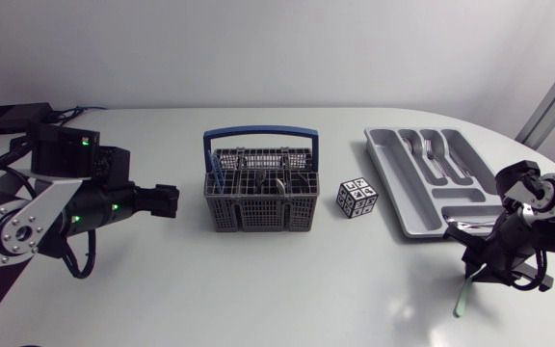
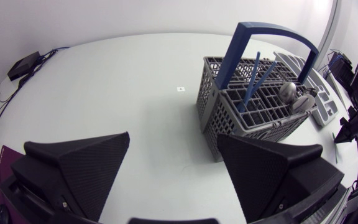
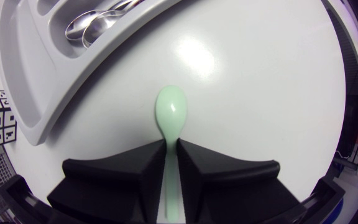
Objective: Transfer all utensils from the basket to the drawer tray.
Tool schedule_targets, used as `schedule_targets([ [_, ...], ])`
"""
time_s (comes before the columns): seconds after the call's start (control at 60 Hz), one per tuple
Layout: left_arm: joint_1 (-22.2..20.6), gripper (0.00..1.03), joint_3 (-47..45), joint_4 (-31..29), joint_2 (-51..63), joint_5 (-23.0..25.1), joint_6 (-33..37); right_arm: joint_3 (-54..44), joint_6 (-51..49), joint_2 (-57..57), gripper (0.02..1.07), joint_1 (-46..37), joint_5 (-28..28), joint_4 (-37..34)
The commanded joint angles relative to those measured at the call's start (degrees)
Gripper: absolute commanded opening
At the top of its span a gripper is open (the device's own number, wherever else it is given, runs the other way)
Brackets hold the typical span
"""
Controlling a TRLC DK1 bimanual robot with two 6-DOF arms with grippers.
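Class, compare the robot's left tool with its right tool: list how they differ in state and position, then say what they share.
The left tool is open, its fingers wide apart; the right tool is shut on the handle of the green spoon. The left tool holds nothing and faces the basket; the right tool is beside the drawer tray, away from the basket. Both have matte black, wedge-shaped fingers.

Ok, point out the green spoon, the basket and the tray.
green spoon (image 3: 170, 111), right wrist view, its bowl.
basket (image 1: 258, 214), head view, front wall.
tray (image 1: 398, 183), head view, bare left compartment.
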Motion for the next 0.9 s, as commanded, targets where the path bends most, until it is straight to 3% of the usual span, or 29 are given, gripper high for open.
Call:
schedule_targets([
  [0.0, -0.60, 0.99, 0.84, 0.49, 0.82, -0.69, 0.36, -2.34, -2.38, 0.49, 0.09, 0.78, 0.38, 1.10],
  [0.333, -3.06, 0.99, 0.49, 0.49, 0.38, -2.89, 0.36, -4.80, -9.15, -5.04, 0.08, 1.49, -0.76, 2.68],
  [0.55, -4.20, 0.99, 0.40, 0.49, 0.20, -3.77, 0.27, -1.90, -18.55, -10.67, 0.08, -0.98, -5.86, 0.84],
  [0.7, -4.37, 0.99, 0.05, 0.67, -0.15, -3.86, 0.44, 4.43, -27.87, -10.58, 0.08, -6.78, -15.26, -1.62],
  [0.833, -4.20, 0.99, -0.30, 1.10, -0.24, -4.47, 0.44, 12.69, -37.80, -4.43, 0.08, -8.62, -15.26, -5.58],
  [0.883, -4.11, 0.99, -0.39, 1.46, -0.24, -4.73, 0.44, 16.64, -42.63, -1.53, 0.08, -10.12, -18.86, -8.92],
])
